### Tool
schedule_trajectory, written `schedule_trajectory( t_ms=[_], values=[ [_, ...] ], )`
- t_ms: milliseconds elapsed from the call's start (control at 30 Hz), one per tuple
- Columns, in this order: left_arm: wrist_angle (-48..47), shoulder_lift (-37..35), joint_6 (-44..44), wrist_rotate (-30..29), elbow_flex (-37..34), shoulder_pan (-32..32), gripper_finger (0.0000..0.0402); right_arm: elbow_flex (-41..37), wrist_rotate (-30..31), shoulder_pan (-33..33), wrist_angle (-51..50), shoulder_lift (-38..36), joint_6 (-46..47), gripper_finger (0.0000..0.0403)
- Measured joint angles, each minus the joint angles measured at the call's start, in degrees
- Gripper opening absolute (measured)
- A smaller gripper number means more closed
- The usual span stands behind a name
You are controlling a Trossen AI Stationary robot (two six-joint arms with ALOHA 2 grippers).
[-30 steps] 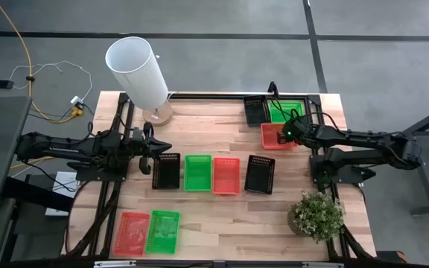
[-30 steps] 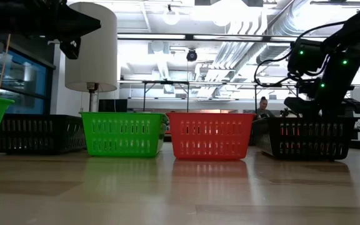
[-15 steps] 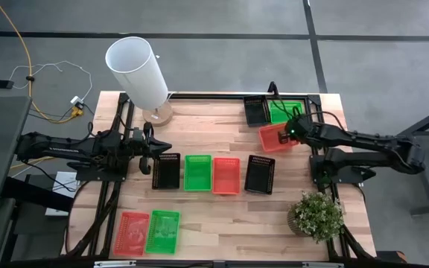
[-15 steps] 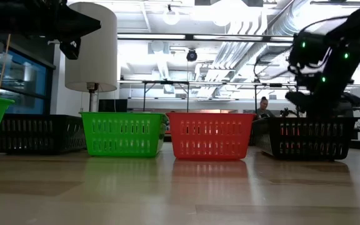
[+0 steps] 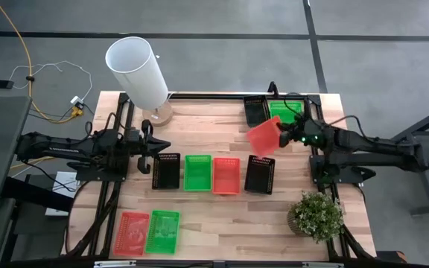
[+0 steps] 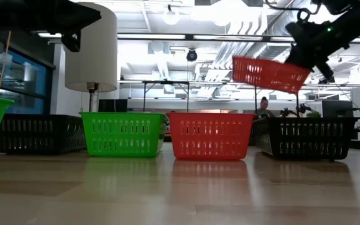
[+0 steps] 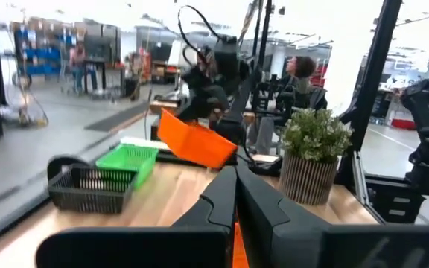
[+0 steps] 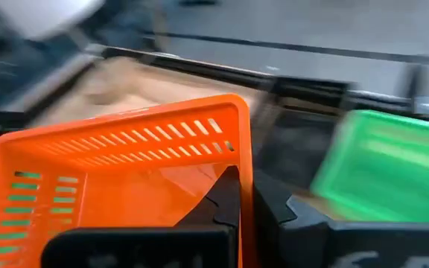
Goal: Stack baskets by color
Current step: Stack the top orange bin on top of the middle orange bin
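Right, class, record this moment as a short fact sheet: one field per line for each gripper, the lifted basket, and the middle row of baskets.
right gripper: shut on red basket's rim
red basket: lifted off the table, tilted
left gripper: shut, empty, at table's left side
middle row: black basket, green basket, second red basket, second black basket
table: light wood

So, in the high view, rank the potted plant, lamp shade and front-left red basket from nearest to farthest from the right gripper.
From the right gripper:
1. Potted plant, front right.
2. Lamp shade, back left.
3. Front-left red basket, front-left corner.
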Motion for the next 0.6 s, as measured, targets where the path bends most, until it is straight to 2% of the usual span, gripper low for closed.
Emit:
schedule_trajectory(
  t_ms=[167,300,467,600],
  values=[
    [0.45,0.2,1.79,-1.17,0.0,0.0,0.0,-7.65,1.28,7.6,24.59,0.84,-0.13,0.0],
    [2.13,1.49,4.0,-1.53,0.0,0.02,0.0,-11.04,1.76,10.06,41.39,4.77,-1.3,0.0],
    [5.22,3.34,3.15,-1.38,0.0,0.02,0.0,-9.96,-1.11,11.54,48.28,10.12,-6.0,0.0],
    [5.35,4.01,2.89,-0.5,0.0,0.0,0.0,-8.75,-0.74,13.0,51.92,13.55,-8.94,0.0]
  ],
)
